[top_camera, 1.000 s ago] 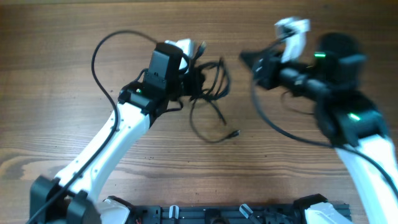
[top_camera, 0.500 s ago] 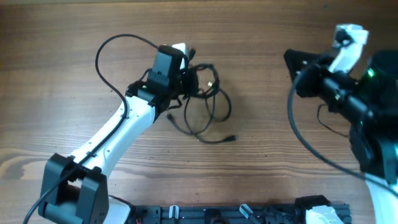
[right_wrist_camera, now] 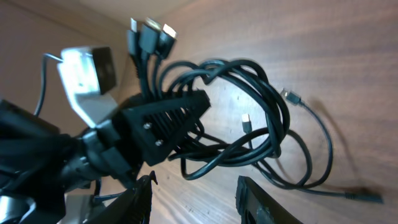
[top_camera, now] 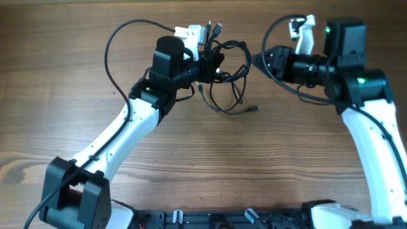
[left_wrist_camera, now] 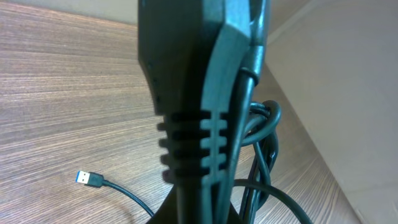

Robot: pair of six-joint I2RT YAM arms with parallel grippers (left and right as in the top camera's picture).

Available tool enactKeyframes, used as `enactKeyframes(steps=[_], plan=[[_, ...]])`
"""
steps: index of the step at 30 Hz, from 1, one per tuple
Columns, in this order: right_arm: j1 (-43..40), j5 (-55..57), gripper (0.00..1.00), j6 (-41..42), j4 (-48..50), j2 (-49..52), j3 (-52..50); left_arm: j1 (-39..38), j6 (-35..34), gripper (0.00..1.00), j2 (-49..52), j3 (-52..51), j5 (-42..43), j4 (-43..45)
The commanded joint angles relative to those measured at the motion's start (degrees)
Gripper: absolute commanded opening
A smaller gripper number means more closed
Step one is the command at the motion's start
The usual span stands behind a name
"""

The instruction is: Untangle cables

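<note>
The table (top_camera: pixel 76 38) is brown wood with a fine, straight grain and a matt finish. The cables (right_wrist_camera: pixel 224 152) have smooth black rubbery sheaths with a faint sheen. Their plug ends (right_wrist_camera: pixel 149 28) are bright metal, and one USB plug (left_wrist_camera: pixel 89 179) shows a blue plastic tongue. The left gripper (top_camera: pixel 215 63) has matt black plastic fingers (left_wrist_camera: pixel 199 124), ribbed across. The left arm (top_camera: pixel 121 137) has a smooth, glossy white plastic shell.

light: even, warm, bright | shadows: faint, soft | focus: overhead sharp; left wrist close foreground blurred
</note>
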Motion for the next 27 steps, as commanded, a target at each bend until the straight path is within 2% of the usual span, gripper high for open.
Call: enactKeyframes(steps=[1,4,10,15,16,18,19,22,24,27], plan=[[0.22,-3.28,0.45,0.24,-1.16,3.30,-0.35,-0.02,1.09,0.04,-0.17,0.42,1.66,0.66],[2.03,-3.21,0.52,-0.22,-1.16,5.92,-0.35,-0.02,1.09,0.04,-0.15,0.42,1.25,0.63],[5.81,-1.62,0.52,0.59,-0.15,11.91,-0.35,-0.02,1.09,0.04,-0.15,0.42,1.25,0.50],[5.92,-1.75,0.34,5.09,8.04,14.88,-0.35,-0.02,1.09,0.04,-0.15,0.42,1.25,-0.44],[5.92,-1.97,0.28,6.73,10.97,14.88,-0.35,-0.02,1.09,0.04,-0.15,0.42,1.22,-0.66],[5.90,-6.49,0.09,7.30,15.72,14.67,-0.33,-0.02,1.09,0.04,-0.15,0.39,1.20,-1.16],[5.90,-10.86,0.05,7.30,18.58,14.34,-0.33,-0.02,1.09,0.04,-0.15,0.39,0.68,-1.75],[5.90,-14.86,0.04,6.88,20.98,11.28,-0.33,-0.02,0.94,0.04,-0.15,0.39,-5.60,-6.03],[5.90,-14.84,0.04,5.46,20.85,8.70,-0.33,-0.02,-1.68,0.04,-0.13,0.39,-10.05,-8.70],[5.86,-14.38,0.04,3.52,19.21,1.99,-0.33,-0.02,-10.10,0.04,-0.15,0.39,-19.52,-13.40]])
